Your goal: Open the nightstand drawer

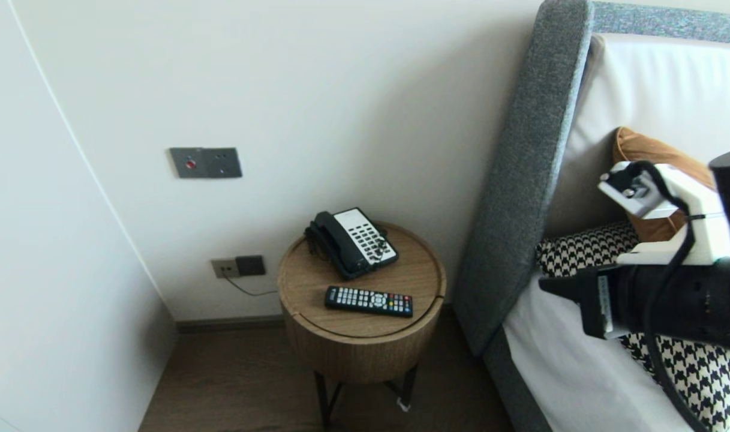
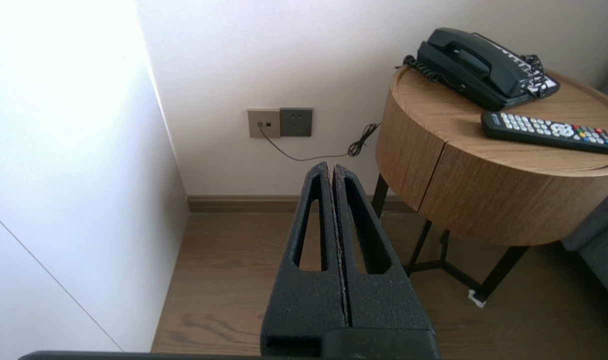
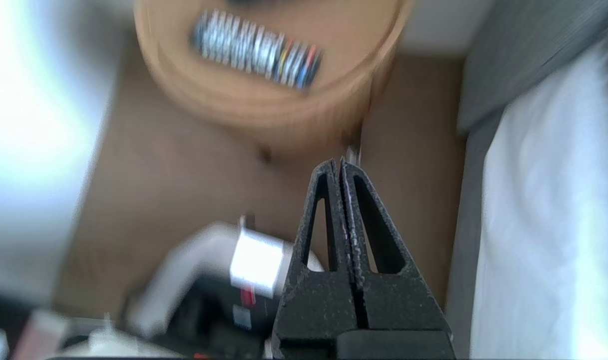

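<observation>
Two grippers appear, both closed and empty. Head view: the right gripper point(image 1: 547, 287) hangs over the edge of the bed point(image 1: 556, 366), fingers pressed together, pointing toward the round wooden table point(image 1: 353, 354) and well apart from it. On the tabletop the remote control point(image 1: 369, 300) lies flat near the front rim, with the telephone point(image 1: 353, 242) just behind it. A grey headboard point(image 1: 520, 180) stands between table and bed, and a houndstooth pillow point(image 1: 586, 246) lies behind the gripper. Left wrist view: the left gripper point(image 2: 331, 167), fingers shut on nothing, sits low over the floor point(image 2: 224, 280) beside the table point(image 2: 483, 195), aimed at the wall sockets point(image 2: 280, 122). The remote control point(image 2: 548, 132) and telephone point(image 2: 478, 65) rest on the tabletop, higher than the fingertips. Right wrist view: the right gripper point(image 3: 339, 165) holds its closed tips over the floor point(image 3: 184, 175) between table point(image 3: 264, 115) and bed point(image 3: 543, 225). The remote control point(image 3: 256, 50) lies ahead on the tabletop, clear of the fingers.
</observation>
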### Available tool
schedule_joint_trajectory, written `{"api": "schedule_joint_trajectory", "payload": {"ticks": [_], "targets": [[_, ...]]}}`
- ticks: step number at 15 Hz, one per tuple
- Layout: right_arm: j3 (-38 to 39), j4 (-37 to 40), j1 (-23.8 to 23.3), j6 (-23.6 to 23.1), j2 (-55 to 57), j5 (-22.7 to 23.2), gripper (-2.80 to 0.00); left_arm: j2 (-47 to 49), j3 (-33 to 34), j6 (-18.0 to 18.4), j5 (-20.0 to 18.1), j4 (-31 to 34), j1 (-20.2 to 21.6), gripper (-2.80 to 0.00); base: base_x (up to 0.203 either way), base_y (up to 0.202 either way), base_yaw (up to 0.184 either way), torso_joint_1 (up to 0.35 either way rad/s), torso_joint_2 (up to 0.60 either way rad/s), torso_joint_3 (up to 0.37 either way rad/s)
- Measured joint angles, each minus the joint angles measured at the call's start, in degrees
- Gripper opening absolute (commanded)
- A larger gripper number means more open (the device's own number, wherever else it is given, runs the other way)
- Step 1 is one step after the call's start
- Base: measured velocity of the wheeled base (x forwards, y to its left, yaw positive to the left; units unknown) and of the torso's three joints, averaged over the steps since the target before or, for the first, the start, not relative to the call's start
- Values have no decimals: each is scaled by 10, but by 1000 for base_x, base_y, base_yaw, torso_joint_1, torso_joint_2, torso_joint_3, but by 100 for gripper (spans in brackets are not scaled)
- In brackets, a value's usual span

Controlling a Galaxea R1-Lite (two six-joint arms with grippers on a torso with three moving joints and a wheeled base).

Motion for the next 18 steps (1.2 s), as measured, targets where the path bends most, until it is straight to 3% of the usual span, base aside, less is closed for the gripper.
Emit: {"api": "schedule_joint_trajectory", "payload": {"ticks": [8,18], "targets": [[-120,36,77,36,180,31,-280,0,0,0,0,0,0,-280,0,0,0,0,0,0],[-311,50,85,48,429,51,-280,0,0,0,0,0,0,-280,0,0,0,0,0,0]]}}
